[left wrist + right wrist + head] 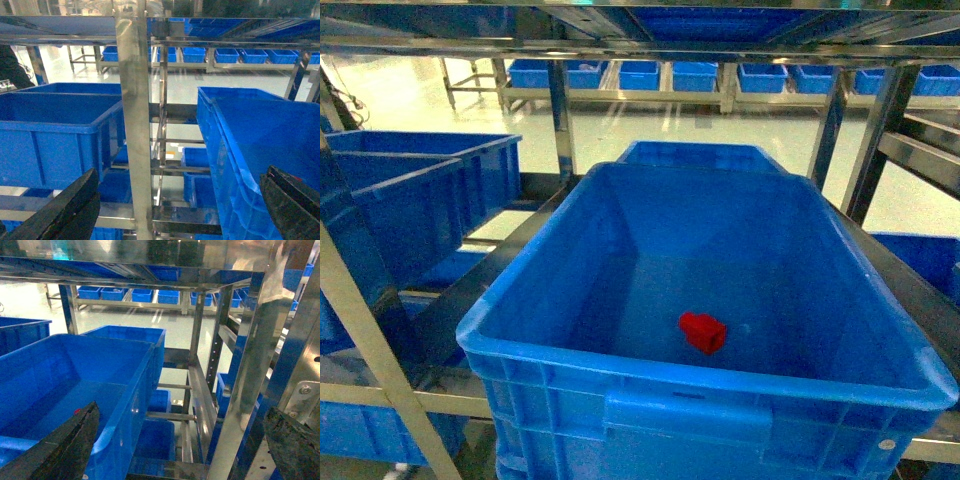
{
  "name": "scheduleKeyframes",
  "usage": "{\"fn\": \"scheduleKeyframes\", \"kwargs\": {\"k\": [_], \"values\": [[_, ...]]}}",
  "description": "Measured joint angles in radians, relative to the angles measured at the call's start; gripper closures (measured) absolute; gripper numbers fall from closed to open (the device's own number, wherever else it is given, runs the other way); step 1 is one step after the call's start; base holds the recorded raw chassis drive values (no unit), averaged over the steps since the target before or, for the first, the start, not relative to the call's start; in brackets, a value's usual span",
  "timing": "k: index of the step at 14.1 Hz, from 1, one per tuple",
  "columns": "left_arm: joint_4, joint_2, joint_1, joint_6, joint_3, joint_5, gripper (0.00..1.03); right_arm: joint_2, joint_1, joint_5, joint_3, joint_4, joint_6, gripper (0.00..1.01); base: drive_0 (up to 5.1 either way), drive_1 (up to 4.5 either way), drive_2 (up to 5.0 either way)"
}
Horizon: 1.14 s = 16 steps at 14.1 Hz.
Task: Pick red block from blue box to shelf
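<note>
- In the head view we see the red block point(703, 332) lying on the floor of the blue box point(620, 400), low and a little right of centre in the frame, clear of all four walls.
- The box we see is a deep, saturated blue crate with a ribbed rim and a handle on its near wall; it fills the middle and lower part of the head view.
- It sits inside the shelf point(560, 110), whose steel uprights and beams cross the top and both sides of the frame.
- A second crate point(700, 155) stands just behind the box, touching or nearly touching its far wall.
- More crates point(420, 190) sit at the left of the frame on the neighbouring bay, and a row of them lines a far rack along the top.
- In the left wrist view the left gripper point(175, 210) has its dark fingers point(65, 210) spread wide at the lower corners, holding nothing, facing a shelf upright with the box at the right.
- In the right wrist view the right gripper point(180, 450) likewise shows its fingers point(65, 450) wide apart and bare, with the box at the lower left.
- A tiny red speck beside the left finger in that view may be the block, though we cannot be sure.
- Neither gripper shows in the head view.
</note>
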Motion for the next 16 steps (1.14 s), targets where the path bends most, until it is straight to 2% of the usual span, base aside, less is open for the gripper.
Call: {"fn": "scheduleKeyframes", "kwargs": {"k": [16], "values": [[0.0, 0.0, 0.0, 0.0, 0.0, 0.0, 0.05, 0.0, 0.0, 0.0, 0.0, 0.0, 0.0, 0.03, 0.0, 0.0, 0.0]]}}
